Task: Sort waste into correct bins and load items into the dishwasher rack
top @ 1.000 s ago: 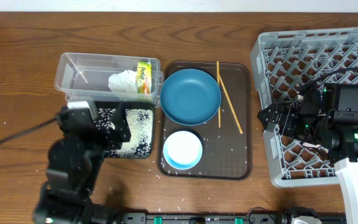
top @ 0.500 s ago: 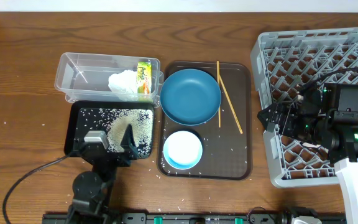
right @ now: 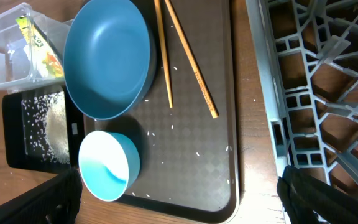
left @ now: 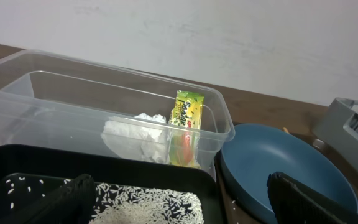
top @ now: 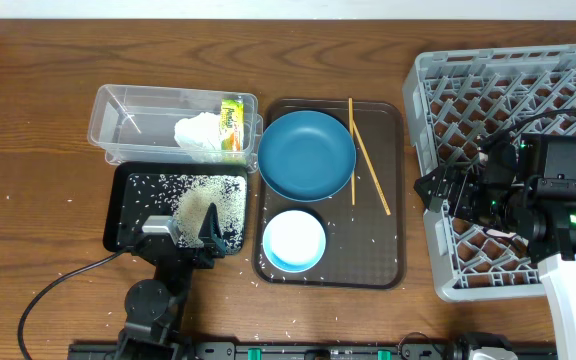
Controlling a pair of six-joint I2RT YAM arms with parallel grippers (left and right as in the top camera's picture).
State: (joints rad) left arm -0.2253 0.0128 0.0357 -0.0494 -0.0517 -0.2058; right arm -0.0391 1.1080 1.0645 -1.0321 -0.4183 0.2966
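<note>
**Waste mostly sorted, dishwasher loading barely showing**

I am taking the brown serving tray [top: 393,215] as my landmark. To its left, the clear tub [top: 128,110] is holding the crumpled tissue [top: 198,133] and the snack wrapper [top: 232,122], so I am counting that waste as binned. The black tray [top: 126,195], also left of the serving tray and nearer to me than the tub, is carrying most of the rice [top: 213,198]. Stray grains are lying on the serving tray and on the table around it, so the rice looks only partly done.

The dishes are waiting. The blue plate [top: 306,155], the chopsticks [top: 368,165] and the white bowl [top: 294,241] are all sitting on the serving tray. The dishwasher rack [top: 508,90], to its right, is showing part of a pale pink cup beside my right arm. My right arm is hiding part of it, and I am not finding any other cups.

The left gripper [top: 182,232] is hovering over the black tray's edge nearest me, jaws apart and empty. The right gripper [top: 436,188] is hanging at the rack's wall beside the serving tray, jaws wide and empty.
</note>
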